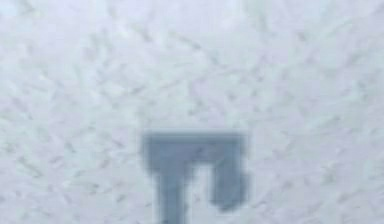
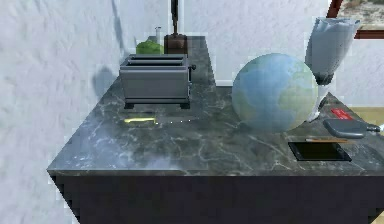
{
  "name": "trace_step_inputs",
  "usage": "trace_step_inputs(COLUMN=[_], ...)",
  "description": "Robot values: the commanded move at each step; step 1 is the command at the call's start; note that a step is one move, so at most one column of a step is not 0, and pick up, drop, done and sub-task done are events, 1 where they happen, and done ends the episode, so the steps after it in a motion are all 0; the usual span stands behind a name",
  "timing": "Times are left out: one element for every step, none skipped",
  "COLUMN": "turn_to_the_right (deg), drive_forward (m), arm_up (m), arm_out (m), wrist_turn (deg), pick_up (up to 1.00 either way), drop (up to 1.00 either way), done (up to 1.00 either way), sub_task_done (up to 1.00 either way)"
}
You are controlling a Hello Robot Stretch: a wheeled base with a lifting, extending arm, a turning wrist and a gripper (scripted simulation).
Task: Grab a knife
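In the arm side view a thin knife-like thing (image 2: 155, 121) lies flat on a dark marbled counter (image 2: 200, 150). It has a dark handle at its right end and a yellowish blade pointing left. It rests just in front of a silver toaster (image 2: 157, 80), on the counter's left half.
A large pale blue globe (image 2: 275, 90) stands right of the toaster. A clear glass vessel (image 2: 330, 45), a red-handled thing (image 2: 345, 127) and a dark flat rectangle (image 2: 320, 150) are at the right. A green head of lettuce and a dark brown upright thing (image 2: 177, 30) are at the back. A pale textured wall (image 1: 190, 70) is close ahead in the forward view.
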Motion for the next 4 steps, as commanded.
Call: trace_step_inputs(turn_to_the_right=[0.0,0.0,0.0,0.0], drive_forward=[0.0,0.0,0.0,0.0], arm_up=[0.5,0.38,0.0,0.0], arm_out=[0.0,0.0,0.4,0.0], wrist_turn=[0.0,0.0,0.0,45.0], pick_up=[0.0,0.0,0.0,0.0], drop=[0.0,0.0,0.0,0.0], done=[0.0,0.0,0.0,0.0], sub_task_done=[0.0,0.0,0.0,0.0])
